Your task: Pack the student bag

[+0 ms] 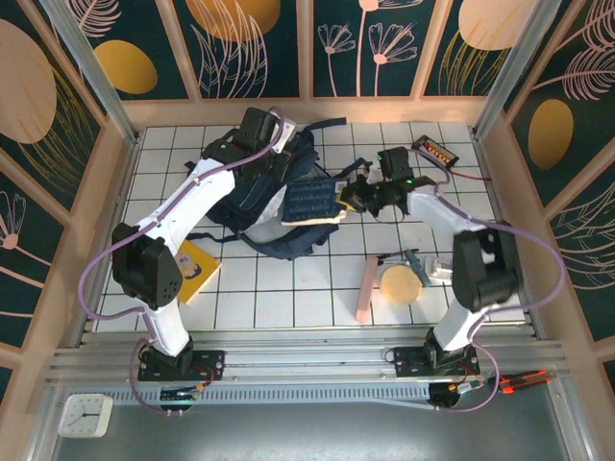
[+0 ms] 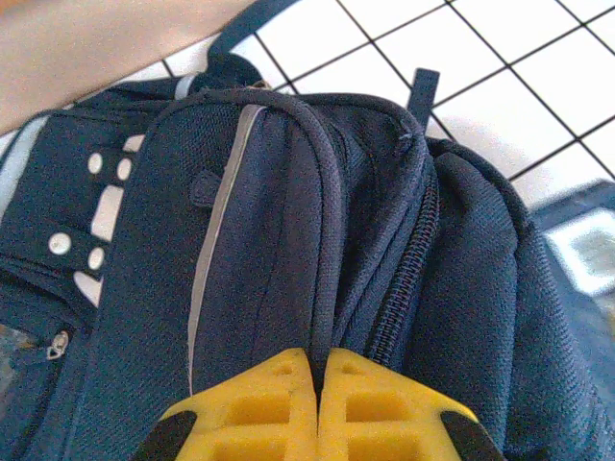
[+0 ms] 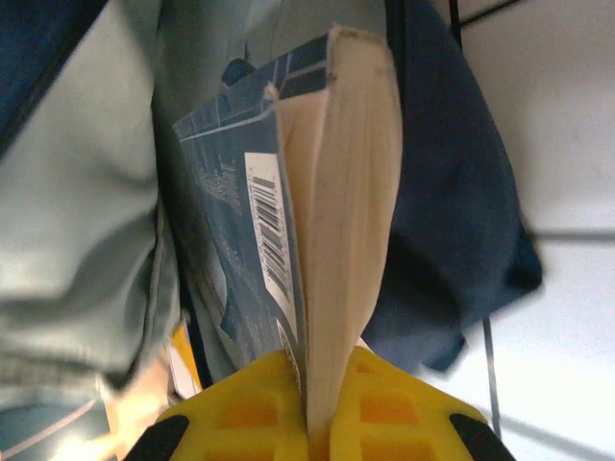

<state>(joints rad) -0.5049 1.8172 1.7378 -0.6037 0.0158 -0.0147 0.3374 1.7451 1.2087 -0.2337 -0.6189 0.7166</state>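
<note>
While your left gripper (image 2: 317, 370) pinches tight on the corded rim of the large dark navy fabric backpack (image 1: 252, 197), which lies at the far middle of the white tiled table (image 1: 288, 298), your right gripper (image 3: 322, 384) clamps a flat navy printed book (image 3: 351, 182) by its edge, and that book lies over the backpack's right side.

Dark navy student bag (image 2: 269, 221) ahead of yellow left claw (image 2: 317, 357), pale grey stripe, white patches. Blue cover, cream pages on book (image 3: 348, 192) in yellow right claw (image 3: 323, 363). White worktop (image 1: 288, 300), black grid.
</note>
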